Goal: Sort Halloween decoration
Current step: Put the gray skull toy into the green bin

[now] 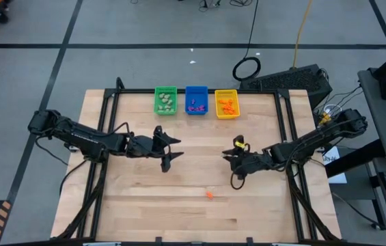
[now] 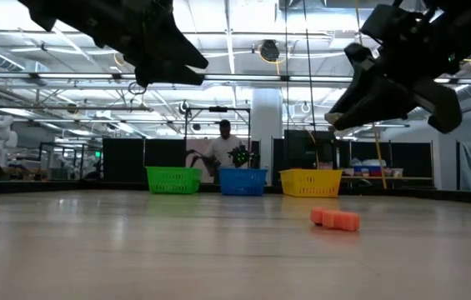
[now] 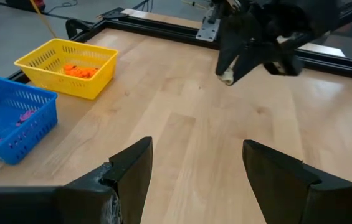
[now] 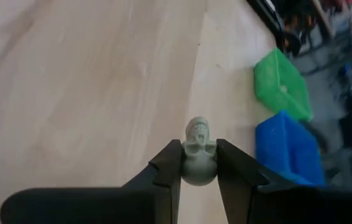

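1. An orange trinket [image 1: 210,194] is lying alone near the bench's front edge, still unsorted.
2. The right gripper [image 4: 199,163] is hovering mid-bench, right side, jaws clenched on a pale skull [image 4: 198,155].
3. The left gripper [image 1: 170,151] is waiting mid-bench, left side, jaws released, empty.
4. The next move is probably carrying the skull to the green bin [image 1: 165,100] at the far edge, beside the blue bin [image 1: 196,100] and yellow bin [image 1: 226,104].

The right gripper [image 4: 199,167] is clamped on a pale greenish-beige skull trinket [image 4: 199,154], its two dark fingers [image 4: 169,169] pressing the trinket from either side above the bare wooden table [image 4: 88,81]. Farther off, near the table's edge, a green bin [image 4: 279,84] stands just beside a blue bin [image 4: 290,149].
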Robot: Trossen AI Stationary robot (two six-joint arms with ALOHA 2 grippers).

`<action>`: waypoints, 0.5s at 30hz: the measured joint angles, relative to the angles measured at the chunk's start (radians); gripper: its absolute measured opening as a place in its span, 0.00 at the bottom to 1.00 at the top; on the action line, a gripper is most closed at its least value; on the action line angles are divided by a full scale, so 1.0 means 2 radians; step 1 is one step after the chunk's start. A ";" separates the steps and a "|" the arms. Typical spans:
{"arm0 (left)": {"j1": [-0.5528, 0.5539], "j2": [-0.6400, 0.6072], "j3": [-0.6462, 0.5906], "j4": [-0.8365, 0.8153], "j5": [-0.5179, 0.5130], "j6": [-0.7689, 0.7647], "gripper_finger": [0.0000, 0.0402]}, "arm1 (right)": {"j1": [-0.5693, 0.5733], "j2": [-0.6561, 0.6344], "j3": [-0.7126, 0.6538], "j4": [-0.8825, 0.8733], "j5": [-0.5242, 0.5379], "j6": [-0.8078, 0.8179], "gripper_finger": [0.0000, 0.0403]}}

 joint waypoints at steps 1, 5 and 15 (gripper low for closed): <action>-0.002 0.000 0.000 0.000 0.000 0.000 0.62 | 0.000 0.000 0.000 0.000 0.000 -0.023 0.16; -0.004 0.000 0.000 0.000 0.000 0.000 0.62 | 0.000 0.000 0.000 0.000 0.013 -0.098 0.16; -0.004 0.000 0.000 0.000 0.000 0.000 0.62 | 0.000 0.000 0.000 0.026 0.024 -0.175 0.16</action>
